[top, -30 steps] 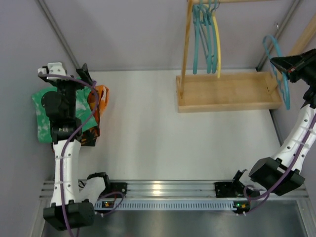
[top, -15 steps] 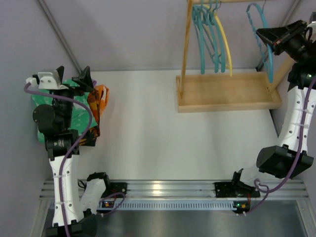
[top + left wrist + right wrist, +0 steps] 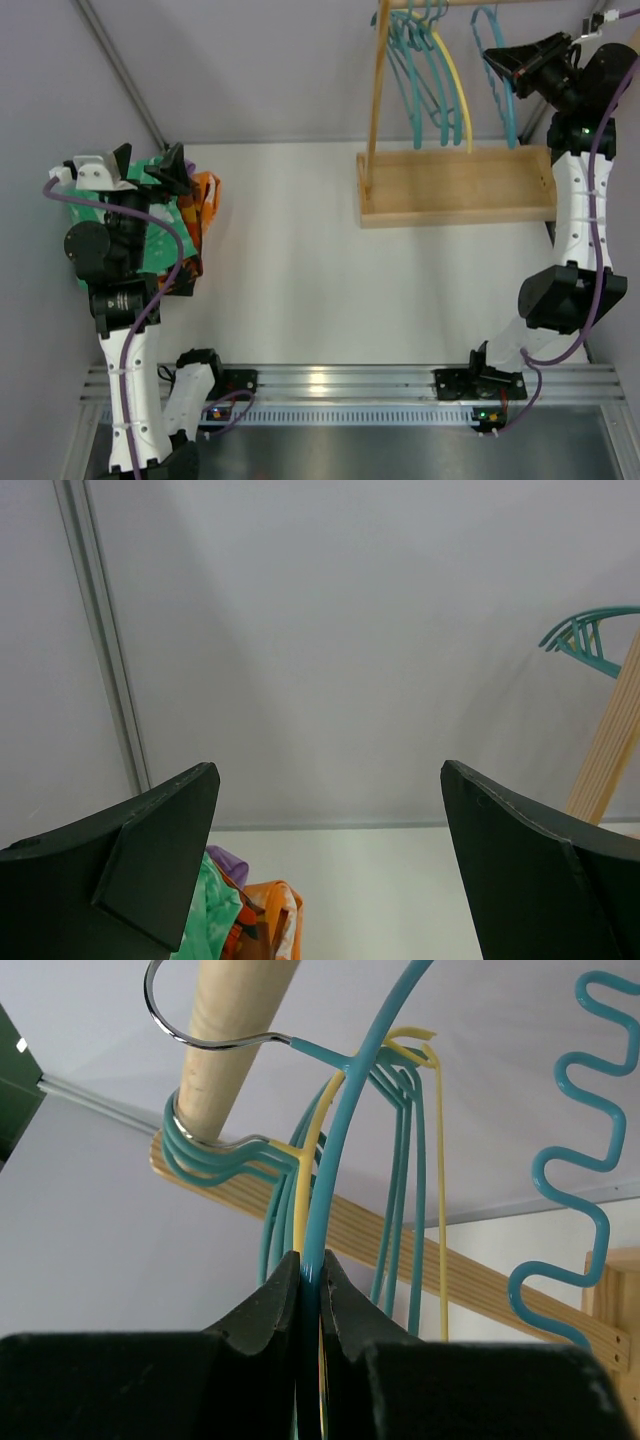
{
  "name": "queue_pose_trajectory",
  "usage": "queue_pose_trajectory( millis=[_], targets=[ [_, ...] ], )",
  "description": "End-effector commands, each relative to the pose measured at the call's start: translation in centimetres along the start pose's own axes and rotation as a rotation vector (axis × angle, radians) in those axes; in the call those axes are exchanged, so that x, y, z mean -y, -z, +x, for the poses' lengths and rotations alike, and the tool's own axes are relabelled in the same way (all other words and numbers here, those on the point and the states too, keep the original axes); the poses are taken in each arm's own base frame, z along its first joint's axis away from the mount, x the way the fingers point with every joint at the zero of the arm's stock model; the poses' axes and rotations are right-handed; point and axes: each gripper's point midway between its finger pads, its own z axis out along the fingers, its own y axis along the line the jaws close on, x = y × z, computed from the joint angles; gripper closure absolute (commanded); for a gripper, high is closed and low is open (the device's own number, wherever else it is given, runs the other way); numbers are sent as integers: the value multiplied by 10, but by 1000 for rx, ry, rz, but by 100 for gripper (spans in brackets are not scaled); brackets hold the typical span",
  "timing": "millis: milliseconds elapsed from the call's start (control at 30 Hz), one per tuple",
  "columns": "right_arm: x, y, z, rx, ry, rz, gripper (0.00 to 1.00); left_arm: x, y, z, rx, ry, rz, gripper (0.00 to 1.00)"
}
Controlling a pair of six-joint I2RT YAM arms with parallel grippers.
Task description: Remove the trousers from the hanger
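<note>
The right gripper (image 3: pixel 310 1260) is clenched on a blue hanger (image 3: pixel 352 1110), its thin bar pinched tight between both fingers. Above the fingers, the hanger's metal hook (image 3: pixel 190 1015) is seen curled against the wooden rod (image 3: pixel 235 1000). Just behind the grip, 1 yellow hanger (image 3: pixel 437 1160) and several teal hangers (image 3: pixel 395 1180) are hung from that rod.

The left gripper (image 3: pixel 148 160) is released, with its fingers spread wide. Directly beneath it the green trousers (image 3: pixel 150 240) are heaped on the table (image 3: pixel 300 250). The orange patterned trousers (image 3: pixel 203 195) are bunched just to its right, and the purple trousers (image 3: pixel 228 861) are glimpsed between them in the wrist view. All 3 are lying well apart from the right gripper.
</note>
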Motion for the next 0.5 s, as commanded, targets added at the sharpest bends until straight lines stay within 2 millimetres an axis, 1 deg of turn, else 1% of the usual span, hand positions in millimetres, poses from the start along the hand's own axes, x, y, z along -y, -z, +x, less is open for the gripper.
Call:
queue_pose_trajectory(
  millis=[0,33,67,100,133,167,200,233,267,300,333,367,400,433,467],
  targets=[
    [-36,2,-6,52,98,-76,100,3,1,0,-4,22,7,1],
    [-27,1,-3,43,83,-61,100,3,1,1,-8,22,10,1],
    [-24,0,0,38,79,-57,99,2,-1,5,-20,24,11,2],
    [-23,1,3,34,73,-54,96,1,-1,9,-34,27,7,1],
    [-16,0,7,23,60,-42,88,2,-2,13,-47,28,11,2],
    [-13,1,9,20,59,-38,81,1,-6,13,-54,25,13,1],
    [-10,3,12,15,58,-29,74,0,-5,25,-110,33,12,2],
    [-11,5,14,14,61,-29,63,0,-7,29,-135,30,12,2],
    [-11,6,14,13,67,-27,57,0,-9,32,-163,29,20,2],
    [-17,11,16,13,80,-33,52,-1,-17,34,-194,32,19,1],
    [-17,13,15,15,93,-28,45,-2,-16,40,-231,34,14,1],
    [-19,16,16,16,100,-26,41,0,-19,43,-249,36,31,1],
    [-24,22,14,28,113,-25,37,2,-20,40,-249,33,47,2],
    [-22,26,13,31,125,-14,30,4,-24,46,-269,39,62,2],
    [-23,30,11,39,134,-7,27,7,-25,47,-274,47,80,2]
  ],
)
